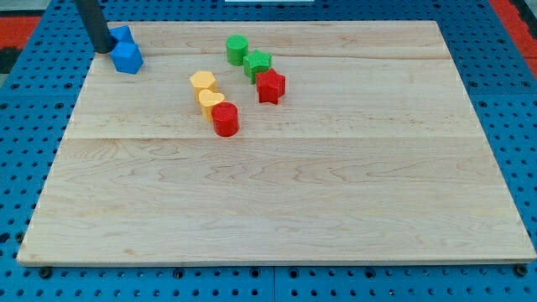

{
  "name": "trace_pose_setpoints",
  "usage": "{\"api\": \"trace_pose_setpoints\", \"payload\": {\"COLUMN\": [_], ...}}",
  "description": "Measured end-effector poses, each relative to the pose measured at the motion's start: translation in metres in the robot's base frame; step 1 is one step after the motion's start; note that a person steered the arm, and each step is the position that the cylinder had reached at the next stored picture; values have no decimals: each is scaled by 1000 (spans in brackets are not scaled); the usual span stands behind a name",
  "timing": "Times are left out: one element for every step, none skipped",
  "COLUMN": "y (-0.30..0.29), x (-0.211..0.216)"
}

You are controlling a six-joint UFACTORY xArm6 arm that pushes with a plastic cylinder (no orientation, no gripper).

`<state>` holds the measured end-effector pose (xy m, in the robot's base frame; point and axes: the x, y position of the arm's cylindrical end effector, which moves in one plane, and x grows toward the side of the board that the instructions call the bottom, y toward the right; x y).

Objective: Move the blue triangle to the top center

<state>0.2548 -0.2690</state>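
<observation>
Two blue blocks sit at the board's top left corner. One blue block (122,34) lies partly behind the rod, so I cannot tell its shape. The other blue block (128,58) looks like a cube and touches it just below. My tip (102,49) rests on the board at the left side of both blue blocks, touching or nearly touching them. The dark rod rises to the view's top left.
A green cylinder (237,49), a green star (258,63) and a red star (270,85) cluster left of the top centre. A yellow hexagon (203,81), a yellow heart (211,103) and a red cylinder (225,119) sit below them. The wooden board (294,193) lies on blue pegboard.
</observation>
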Motion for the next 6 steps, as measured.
{"api": "trace_pose_setpoints", "payload": {"y": [12,14,22,87,171,247], "x": [-9,-34,-47,-44,-35,-35]}}
